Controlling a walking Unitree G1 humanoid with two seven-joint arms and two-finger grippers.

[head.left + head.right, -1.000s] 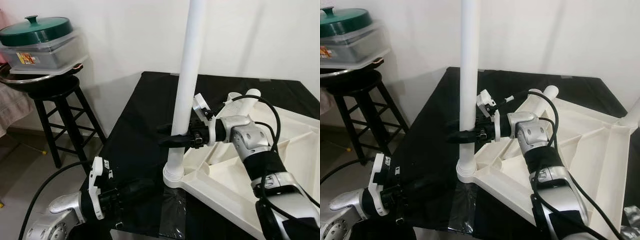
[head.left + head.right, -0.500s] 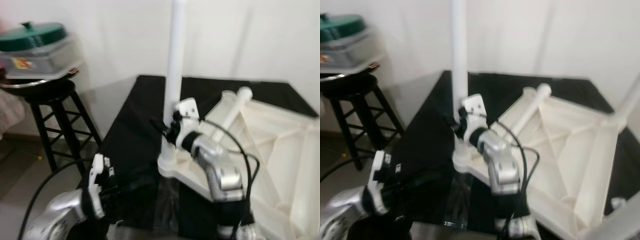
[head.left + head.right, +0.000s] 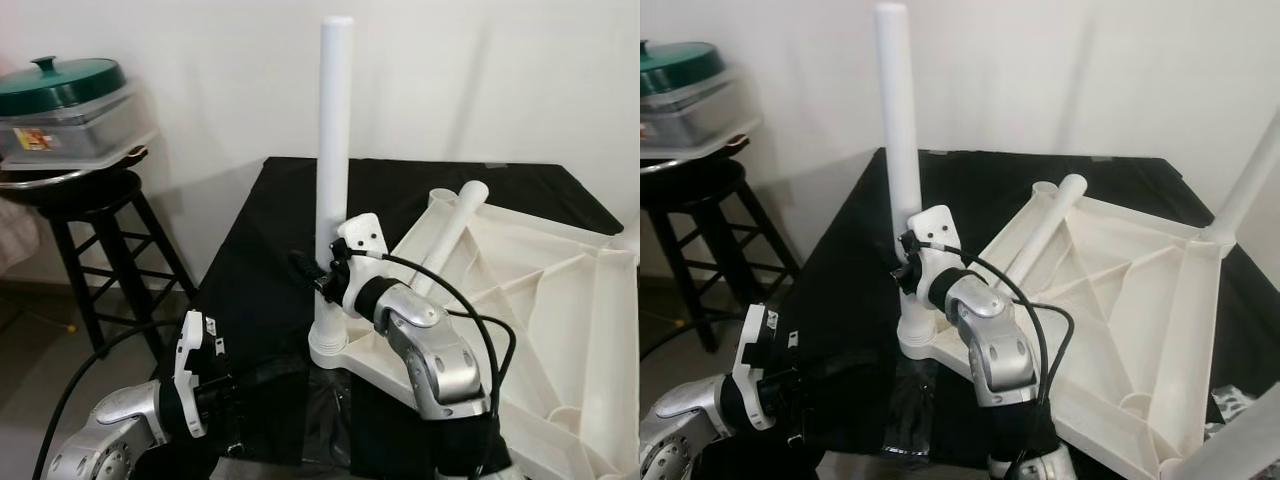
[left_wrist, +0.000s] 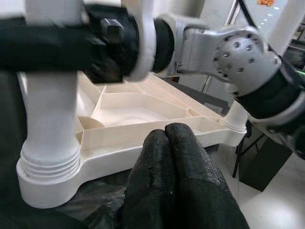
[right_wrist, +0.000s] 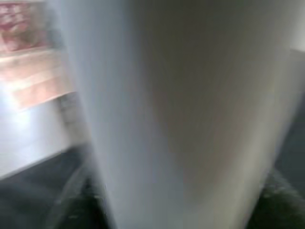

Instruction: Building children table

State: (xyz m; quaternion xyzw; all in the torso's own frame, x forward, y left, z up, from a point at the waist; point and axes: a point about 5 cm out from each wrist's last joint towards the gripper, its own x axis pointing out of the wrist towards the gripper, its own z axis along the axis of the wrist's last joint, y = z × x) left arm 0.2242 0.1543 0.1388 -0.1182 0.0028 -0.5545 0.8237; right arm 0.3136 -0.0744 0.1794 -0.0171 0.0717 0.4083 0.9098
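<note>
Two silver metal arms with black joint sections are seen, each ending in a white plastic wrist bracket. Black cables are looped along the right arm (image 3: 430, 345) and the left arm (image 3: 110, 435). Small screws are dotted over the right arm's rounded silver housing.

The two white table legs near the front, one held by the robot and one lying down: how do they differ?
The held leg stands upright in the corner socket, with the right tool at it. The loose leg lies slanted across the upturned tabletop, untouched. Both are plain white tubes.

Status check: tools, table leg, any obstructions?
Right tool clamped on upright leg. Left tool shut, idle low. Leg seated in tabletop corner socket.
</note>
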